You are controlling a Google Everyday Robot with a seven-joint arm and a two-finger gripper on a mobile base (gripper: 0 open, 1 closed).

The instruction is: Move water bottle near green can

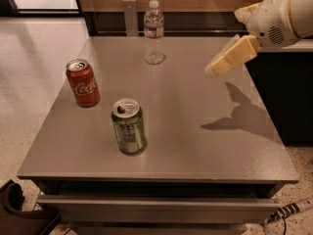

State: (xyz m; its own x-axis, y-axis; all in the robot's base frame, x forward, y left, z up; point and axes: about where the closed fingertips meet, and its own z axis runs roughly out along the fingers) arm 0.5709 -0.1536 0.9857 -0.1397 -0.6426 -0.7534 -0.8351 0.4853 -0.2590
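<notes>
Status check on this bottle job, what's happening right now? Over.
Gripper airborne over the table, right side, empty. Water bottle upright at far edge, untouched, well apart from green can. Nothing between gripper and bottle.

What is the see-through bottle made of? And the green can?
The water bottle looks like thin clear plastic: you can see through its ribbed body, and its cap is white. The green can looks like painted metal, probably aluminium, with a shiny silver top. The tool hangs over the right side of the table, touching neither.
</notes>
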